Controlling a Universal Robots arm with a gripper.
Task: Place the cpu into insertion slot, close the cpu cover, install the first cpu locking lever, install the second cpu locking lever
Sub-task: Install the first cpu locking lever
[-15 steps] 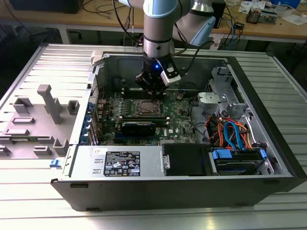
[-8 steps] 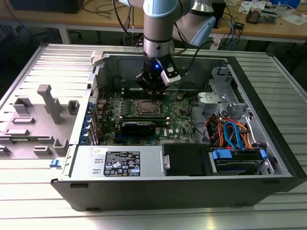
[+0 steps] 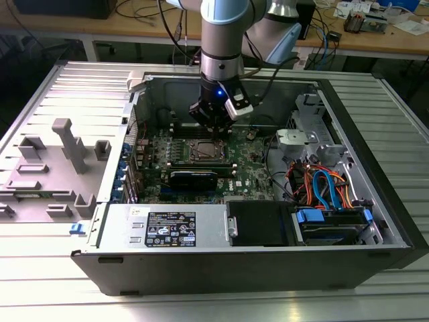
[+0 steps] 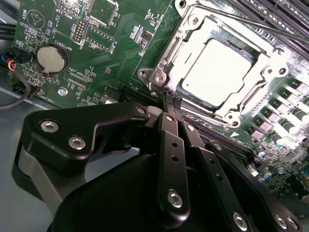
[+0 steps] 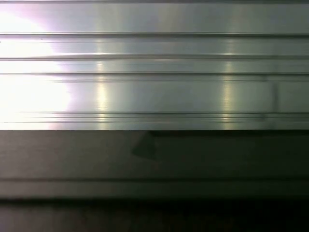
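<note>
1. Where things stand: the black two-finger gripper (image 4: 170,98) is down inside the open grey metal computer case (image 3: 268,268). Its fingers are pinched together with nothing I can make out between them. The tip sits just beside one corner of the square, silver-rimmed insertion slot (image 4: 231,117)
2. The small flat square cpu (image 4: 216,72) with the pale grey metal face is sitting in that slot. The thin silver metal cpu cover (image 4: 195,35) with the cut-out window looks folded down around it (there's a dark gap along one edge of the chip, so I wouldn't swear it's fully flat)
3. First worry: if that cover is riding a bit high, forcing a lever home could load the chip unevenly and hurt the contacts underneath
4. Second worry: the thin steel wire locking lever (image 4: 251,26) runs out across the long black memory slots (image 4: 280,12) and looks unlatched to me. Narrow, closed fingertips on a round springy wire can slip off. Then the tip lands on the green motherboard (image 4: 120,43) and its tiny parts
5. Third worry: the tip is very close to the corner of the socket, so any sideways drift could snag the frame and pry it back up, or nudge the chip out of its seat
</note>
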